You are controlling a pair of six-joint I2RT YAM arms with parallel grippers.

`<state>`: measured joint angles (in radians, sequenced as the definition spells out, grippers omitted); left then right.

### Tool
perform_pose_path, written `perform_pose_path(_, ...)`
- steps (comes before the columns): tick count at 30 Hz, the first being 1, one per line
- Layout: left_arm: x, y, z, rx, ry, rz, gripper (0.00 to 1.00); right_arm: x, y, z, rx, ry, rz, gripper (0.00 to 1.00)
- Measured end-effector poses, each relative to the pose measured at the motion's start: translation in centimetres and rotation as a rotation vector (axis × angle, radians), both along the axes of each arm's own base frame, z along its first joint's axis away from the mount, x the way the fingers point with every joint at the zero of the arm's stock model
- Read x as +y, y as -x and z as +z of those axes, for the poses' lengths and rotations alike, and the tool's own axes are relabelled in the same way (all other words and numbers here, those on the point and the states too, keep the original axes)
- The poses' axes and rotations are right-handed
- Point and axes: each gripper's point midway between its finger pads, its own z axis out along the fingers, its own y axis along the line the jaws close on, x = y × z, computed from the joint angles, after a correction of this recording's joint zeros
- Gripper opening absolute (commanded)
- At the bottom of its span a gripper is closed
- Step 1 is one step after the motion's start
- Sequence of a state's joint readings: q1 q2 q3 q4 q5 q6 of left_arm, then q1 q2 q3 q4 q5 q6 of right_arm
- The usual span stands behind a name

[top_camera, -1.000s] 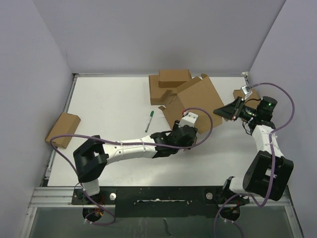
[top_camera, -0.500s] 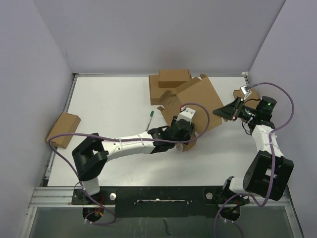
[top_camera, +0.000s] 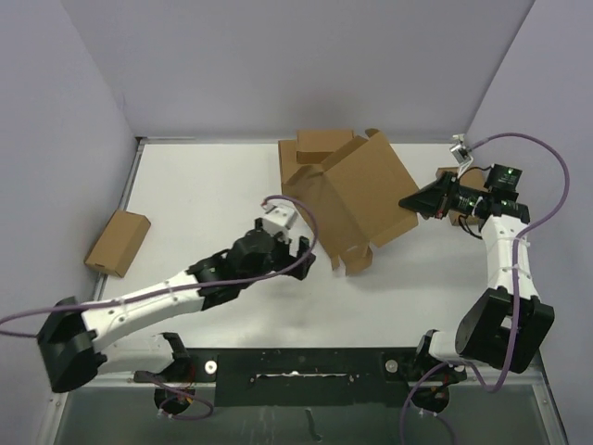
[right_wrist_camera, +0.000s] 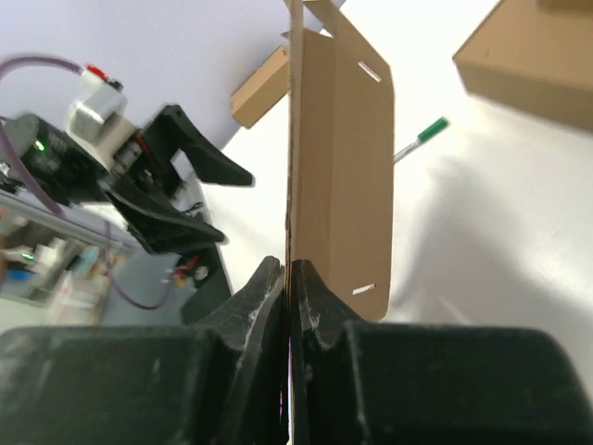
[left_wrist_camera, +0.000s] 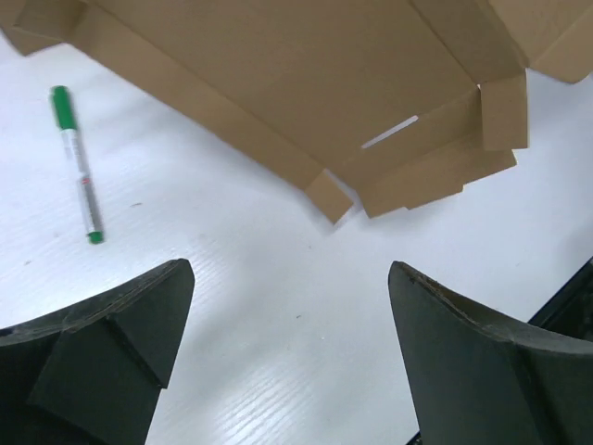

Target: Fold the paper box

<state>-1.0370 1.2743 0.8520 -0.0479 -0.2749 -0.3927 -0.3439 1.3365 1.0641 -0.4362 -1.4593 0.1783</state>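
Two arms work from the near edge. Our right gripper (top_camera: 422, 202) is clamped tight on the right-hand edge of the paper box (top_camera: 357, 190). The box stands tilted up off the counter near the far edge, right of centre. Our left gripper (top_camera: 306, 252) hovers with its fingers spread wide, holding nothing, just beside the box's near-left flaps. A green pen (left_wrist_camera: 76, 162) lies nearby on the counter.

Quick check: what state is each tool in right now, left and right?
Left tool: open, holding nothing.
Right tool: closed on an edge of the unfolded brown corrugated cardboard mailer box.
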Motion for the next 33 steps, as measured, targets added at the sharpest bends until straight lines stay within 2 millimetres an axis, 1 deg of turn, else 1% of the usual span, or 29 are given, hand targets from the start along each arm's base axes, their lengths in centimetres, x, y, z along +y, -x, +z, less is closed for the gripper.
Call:
perform_pose_path(1,1.3,0.0,1.1,-0.012,0.044,0.016,0.97,0.2,0.1,0.8,-0.046,0.024,0.014,0.0)
perform_pose_path(2,2.3,0.4,2.1,-0.027,0.085,0.022,0.98,0.4,0.2,1.6,-0.093,0.049,0.029,0.0)
perform_pose_path(3,4.1,0.2,3.2,-0.048,0.134,0.056,0.98,0.6,0.4,2.2,-0.13,0.068,0.041,0.0)
perform_pose_path(5,6.8,0.4,4.7,-0.086,0.213,0.102,0.98,1.1,0.8,3.0,-0.197,0.108,0.069,0.0)
perform_pose_path(6,8.2,0.6,5.3,-0.107,0.248,0.122,0.98,1.3,1.0,3.1,-0.218,0.125,0.082,0.0)
perform_pose_path(8,10.4,1.0,6.2,-0.145,0.303,0.149,0.98,1.9,1.5,2.9,-0.231,0.154,0.106,0.0)
perform_pose_path(10,12.1,1.0,6.8,-0.175,0.34,0.167,0.98,2.4,2.0,2.3,-0.228,0.183,0.131,0.0)
perform_pose_path(13,13.7,0.4,7.0,-0.198,0.349,0.177,0.98,3.4,2.9,1.4,-0.22,0.226,0.174,0.0)
perform_pose_path(15,14.3,-0.2,6.5,-0.193,0.328,0.176,0.98,3.8,3.3,1.0,-0.221,0.251,0.196,0.0)
perform_pose_path(19,15.1,-2.2,4.0,-0.124,0.263,0.175,0.97,4.2,3.8,0.7,-0.229,0.279,0.218,0.0)
perform_pose_path(23,15.4,-4.3,1.9,-0.041,0.264,0.154,0.92,4.1,4.0,0.6,-0.24,0.302,0.219,0.0)
perform_pose_path(24,15.2,-4.7,1.7,-0.033,0.274,0.135,0.9,4.1,4.0,0.5,-0.241,0.305,0.221,0.0)
perform_pose_path(29,12.7,-5.8,2.6,-0.08,0.334,-0.005,0.78,4.4,4.3,0.4,-0.253,0.319,0.237,0.0)
perform_pose_path(31,12.1,-6.4,2.1,-0.082,0.335,-0.032,0.72,4.6,4.4,0.5,-0.26,0.32,0.245,0.0)
perform_pose_path(33,11.8,-7.0,1.4,-0.069,0.325,-0.044,0.68,4.8,4.5,0.5,-0.264,0.318,0.251,0.0)
